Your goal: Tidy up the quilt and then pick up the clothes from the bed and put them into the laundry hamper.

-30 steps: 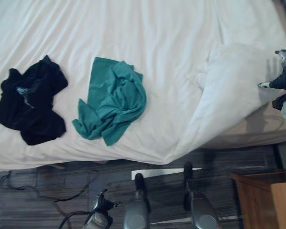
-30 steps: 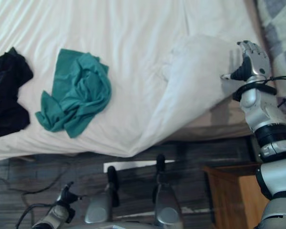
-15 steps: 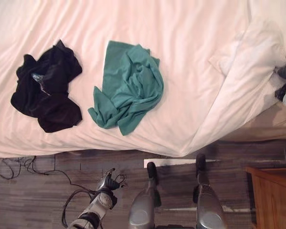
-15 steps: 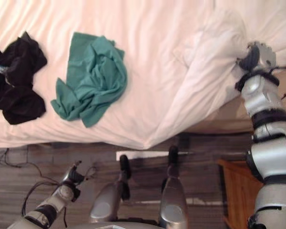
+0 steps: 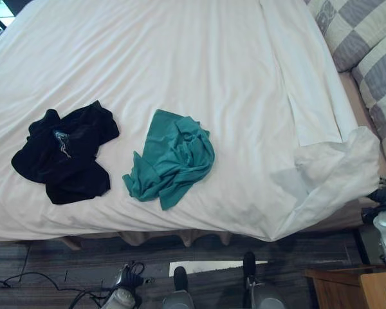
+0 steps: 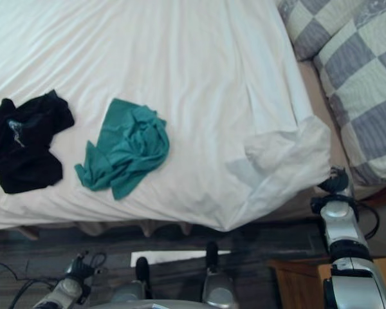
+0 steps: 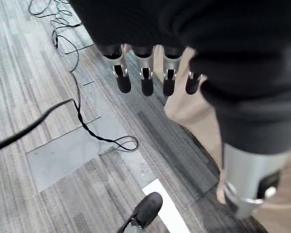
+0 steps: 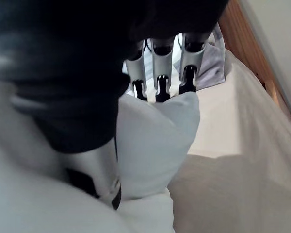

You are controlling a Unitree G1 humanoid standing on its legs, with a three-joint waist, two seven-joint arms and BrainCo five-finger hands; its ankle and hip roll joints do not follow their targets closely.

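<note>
Hanging low over the grey floor (image 7: 53, 160) at the near left, the left hand (image 7: 150, 73) is idle, its fingers loosely straight and holding nothing.

At the near right edge of the bed, the right hand (image 8: 157, 77) is opening its fingers at the corner of the white quilt (image 5: 338, 170). One second ago this corner lay folded back over the bed as a thick bundle, and the hand was just reaching its edge. Now the bundle is pulled out toward the pillows: the quilt lies much flatter, and only a crumpled flap remains at the right near corner, beside the hand. The whole picture has also shifted, so the camera moved; the checked pillows (image 6: 347, 71) now show at the far right.

The clothes seem not to have moved on the quilt. The green garment (image 5: 170, 158) lies near the middle of the near side, and the black garment (image 5: 64, 151) lies to its left, apart from it.

I judge that the tidying step is almost done, but the corner needs one more pull and smoothing. Collecting the clothes is not yet begun.
</note>
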